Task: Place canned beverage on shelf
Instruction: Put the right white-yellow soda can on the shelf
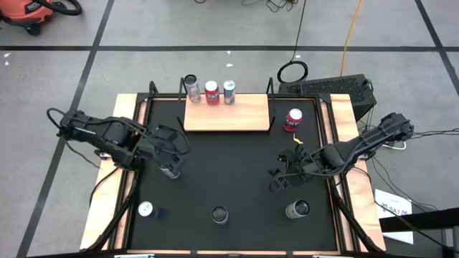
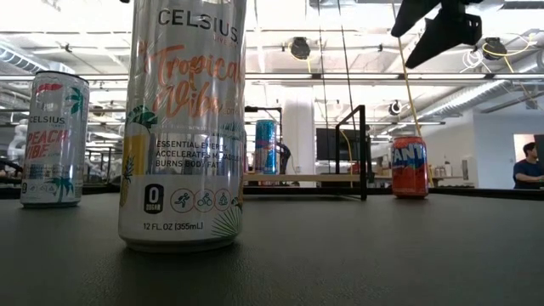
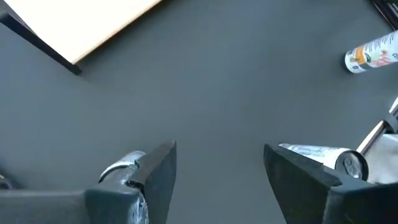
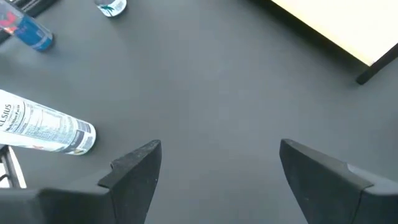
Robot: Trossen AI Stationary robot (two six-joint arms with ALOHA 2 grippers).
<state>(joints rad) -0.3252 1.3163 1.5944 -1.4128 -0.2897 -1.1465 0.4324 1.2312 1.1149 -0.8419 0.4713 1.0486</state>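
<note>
Inspection of the station: the light wooden shelf board with thin black end posts [image 1: 228, 118] sits at the middle of the table's far edge and already carries three upright cans in a row along its back: a dark silver can [image 1: 191, 87], a red can [image 1: 211, 92] and a teal-and-silver can [image 1: 229, 92]. The front strip of the board is bare. An orange-red soda can [image 1: 292, 120] stands on the black mat [image 1: 229, 165] just off the shelf's right end. Three more stand along the table's near edge: a white-topped blue-label can [image 1: 146, 209], a tall silver tropical-label can [image 1: 219, 214] and a grey-topped can [image 1: 297, 209]. The left gripper [image 1: 171, 159] hangs low toward the table's left edge, fingers apart with only bare mat between them in its own wrist view. A slim silver can [image 3: 314, 154] stands upright hard against the outside of one finger, not between the pair. That offset is the point the next move turns on. In my judgement the jaws must shift sideways to straddle this can, whose long axis is vertical, before closing. The shelf lies beyond it, toward the far edge. The right gripper [image 1: 283, 175] waits toward the table's right edge, jaws wide and empty, and is nearer the orange-red can than the left is. The left arm is plainly the nearer to the slim silver can
</note>
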